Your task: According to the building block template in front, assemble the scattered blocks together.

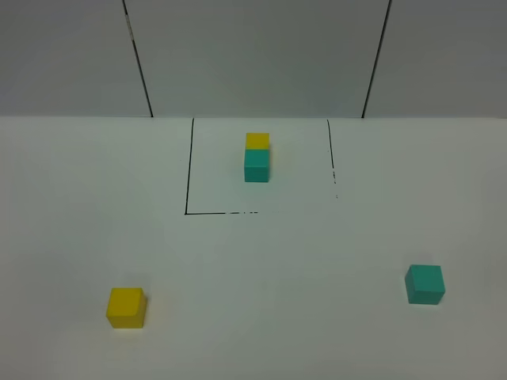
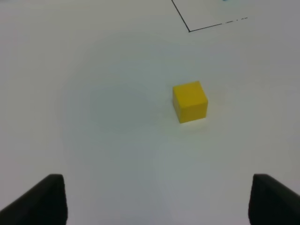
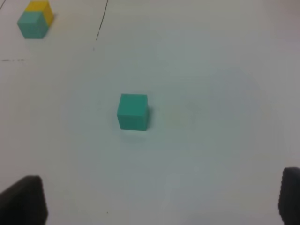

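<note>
The template [image 1: 257,157] is a joined yellow and teal cube pair, yellow behind teal, inside a black-lined square at the table's back middle; it also shows in the right wrist view [image 3: 34,19]. The loose yellow cube [image 1: 127,307] lies at the front left, and in the left wrist view [image 2: 190,101] it sits ahead of my open left gripper [image 2: 157,201], apart from it. The loose teal cube [image 1: 425,283] lies at the front right, and in the right wrist view [image 3: 133,111] it sits ahead of my open right gripper [image 3: 161,201]. Neither gripper shows in the exterior view.
A black-lined square [image 1: 188,166] marks the template area on the white table; its corner shows in the left wrist view [image 2: 189,31]. A grey panelled wall [image 1: 253,55] stands behind the table.
</note>
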Robot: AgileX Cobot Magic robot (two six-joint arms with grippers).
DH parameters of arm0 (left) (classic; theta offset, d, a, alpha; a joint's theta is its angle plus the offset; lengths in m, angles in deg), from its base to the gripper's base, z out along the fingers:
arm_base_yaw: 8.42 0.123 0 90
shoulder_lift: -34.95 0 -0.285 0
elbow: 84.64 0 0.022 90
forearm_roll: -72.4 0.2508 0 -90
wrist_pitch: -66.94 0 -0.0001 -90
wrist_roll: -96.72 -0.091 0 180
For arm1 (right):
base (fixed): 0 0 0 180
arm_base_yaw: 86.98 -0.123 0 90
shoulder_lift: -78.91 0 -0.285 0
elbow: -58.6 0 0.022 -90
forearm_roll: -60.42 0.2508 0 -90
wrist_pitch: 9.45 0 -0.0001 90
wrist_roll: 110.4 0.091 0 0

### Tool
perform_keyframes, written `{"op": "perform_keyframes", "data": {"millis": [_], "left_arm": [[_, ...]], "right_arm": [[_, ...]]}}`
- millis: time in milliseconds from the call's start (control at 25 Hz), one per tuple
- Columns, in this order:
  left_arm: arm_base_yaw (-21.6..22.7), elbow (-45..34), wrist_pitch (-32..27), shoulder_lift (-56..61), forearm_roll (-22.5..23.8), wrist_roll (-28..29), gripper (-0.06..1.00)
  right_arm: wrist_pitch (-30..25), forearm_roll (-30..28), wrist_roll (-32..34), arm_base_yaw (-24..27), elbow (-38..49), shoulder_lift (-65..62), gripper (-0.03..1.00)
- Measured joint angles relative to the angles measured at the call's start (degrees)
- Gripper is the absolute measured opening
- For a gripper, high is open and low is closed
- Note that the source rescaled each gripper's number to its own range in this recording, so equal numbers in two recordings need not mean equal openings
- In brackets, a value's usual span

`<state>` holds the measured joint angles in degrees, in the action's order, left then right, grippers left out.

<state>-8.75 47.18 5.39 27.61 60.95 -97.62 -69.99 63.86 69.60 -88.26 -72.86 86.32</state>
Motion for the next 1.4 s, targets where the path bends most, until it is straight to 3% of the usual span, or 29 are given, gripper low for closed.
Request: {"op": "perform_keyframes", "data": {"millis": [1160,1400], "left_arm": [[0.0,0.0,0.07,0.0,0.0,0.0,0.75],[0.0,2.54,2.57,-6.72,-0.14,3.07,0.8]], "right_arm": [[0.0,0.0,0.0,0.0,0.0,0.0,1.0],[0.01,0.0,0.0,0.0,0.0,0.0,1.0]]}}
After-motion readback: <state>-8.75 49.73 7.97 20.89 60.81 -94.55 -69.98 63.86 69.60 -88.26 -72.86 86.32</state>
